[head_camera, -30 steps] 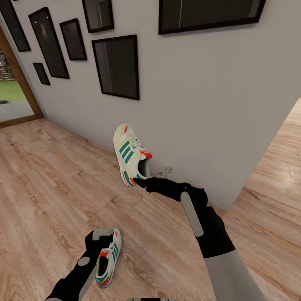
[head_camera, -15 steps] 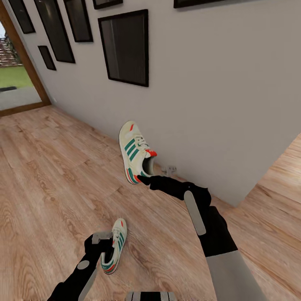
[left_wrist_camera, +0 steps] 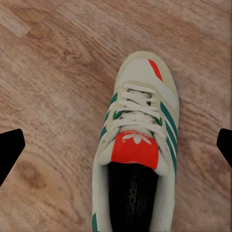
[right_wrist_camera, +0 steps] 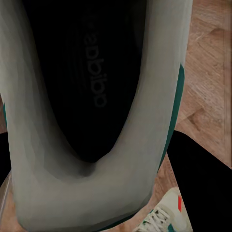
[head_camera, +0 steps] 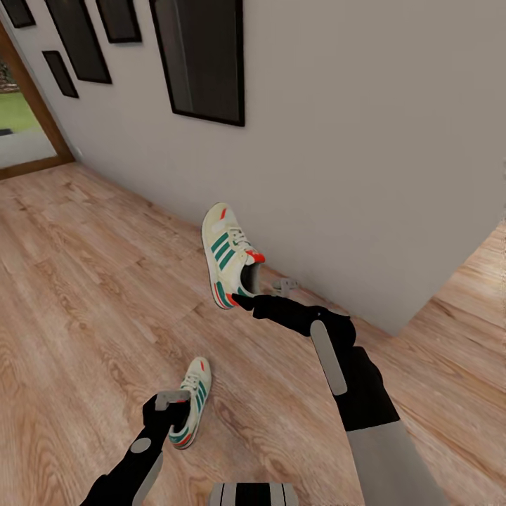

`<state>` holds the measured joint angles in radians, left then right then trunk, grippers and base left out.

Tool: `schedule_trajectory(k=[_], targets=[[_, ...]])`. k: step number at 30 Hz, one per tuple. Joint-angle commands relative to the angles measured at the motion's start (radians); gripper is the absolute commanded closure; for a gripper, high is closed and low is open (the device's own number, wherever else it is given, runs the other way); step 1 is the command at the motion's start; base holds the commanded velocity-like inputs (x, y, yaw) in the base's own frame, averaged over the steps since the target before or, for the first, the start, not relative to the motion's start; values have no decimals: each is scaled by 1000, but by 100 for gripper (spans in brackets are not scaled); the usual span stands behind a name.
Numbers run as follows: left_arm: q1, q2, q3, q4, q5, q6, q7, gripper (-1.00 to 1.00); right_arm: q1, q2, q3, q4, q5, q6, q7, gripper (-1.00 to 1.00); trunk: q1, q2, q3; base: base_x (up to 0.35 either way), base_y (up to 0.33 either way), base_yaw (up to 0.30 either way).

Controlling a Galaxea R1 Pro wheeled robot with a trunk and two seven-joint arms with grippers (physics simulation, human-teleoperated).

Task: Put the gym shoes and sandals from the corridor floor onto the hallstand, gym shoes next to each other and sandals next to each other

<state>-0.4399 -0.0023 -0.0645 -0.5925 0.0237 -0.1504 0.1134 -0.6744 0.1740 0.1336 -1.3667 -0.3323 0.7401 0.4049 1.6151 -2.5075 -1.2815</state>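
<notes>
Sneaker [head_camera: 228, 256] clamped in right tool [head_camera: 237, 303], toe up; left tool [head_camera: 171, 410] apart.

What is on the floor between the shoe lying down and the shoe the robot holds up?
Nothing: in the head view only bare wood-grain plank floor lies between the white green-striped sneaker on the floor and the held one.

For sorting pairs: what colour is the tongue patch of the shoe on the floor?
Red-orange, on the cream lace-up sneaker; clearest in the left wrist view.

Through the right wrist camera I saw the heel opening of a gym shoe [right_wrist_camera: 92, 96] up close, its dark insole printed with lettering. A second gym shoe's toe [right_wrist_camera: 164, 217] lay below on the corridor floor [right_wrist_camera: 208, 72].
</notes>
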Motion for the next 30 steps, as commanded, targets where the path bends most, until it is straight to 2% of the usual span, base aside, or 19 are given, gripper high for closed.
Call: schedule_trajectory(k=[1,15,30], targets=[[0,1,-6,0,2,-3,9,-100,-1,1,-1,0,-2,5,0,100,0,0,-1,0,0,-82],[1,3,-5,0,2,-4,8,-100,-1,1,-2,0,-2,5,0,100,0,-1,-15,0,0,-13],[1,4,-5,1,2,-3,8,-100,-1,1,-3,0,-2,5,0,100,7,-4,-96,0,0,0]])
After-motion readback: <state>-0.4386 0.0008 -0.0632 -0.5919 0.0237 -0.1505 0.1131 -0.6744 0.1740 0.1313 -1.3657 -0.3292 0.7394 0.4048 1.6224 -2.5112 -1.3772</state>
